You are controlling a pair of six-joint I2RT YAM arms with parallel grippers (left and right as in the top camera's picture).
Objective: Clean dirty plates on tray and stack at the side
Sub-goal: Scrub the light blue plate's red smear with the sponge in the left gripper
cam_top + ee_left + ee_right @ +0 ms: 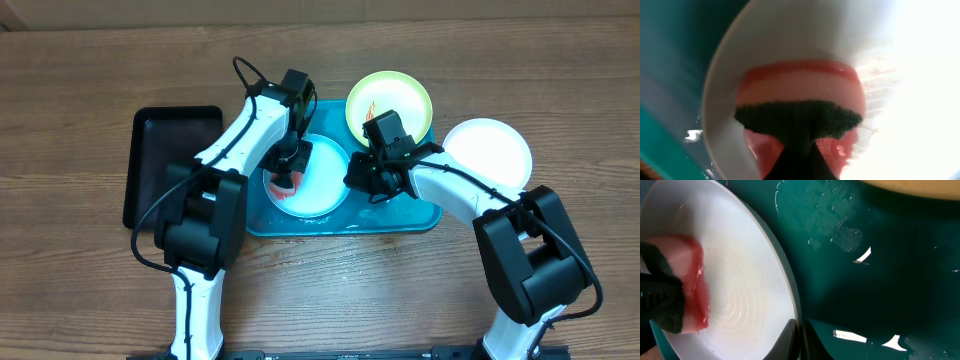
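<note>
The plate [325, 170] lies on the left half of the turquoise tray [400, 215]. My left gripper [291, 160] is shut on a pink sponge with a dark green pad [285, 185] and presses it on the plate's left part, over red sauce. In the left wrist view the sponge [800, 117] lies on the plate [790, 35] in front of the gripper [800, 167]. My right gripper [799, 340] is shut on the plate's right rim [740, 280]; it also shows in the overhead view [355, 180]. The yellow-green plate [389, 103], with red smears, sits on the tray's back right. The white plate [487, 152] lies on the table, right of the tray.
A black rectangular tray [170, 160] lies on the table left of the turquoise tray. Water drops and streaks lie on the turquoise tray's floor [865, 295]. The table is brown wood.
</note>
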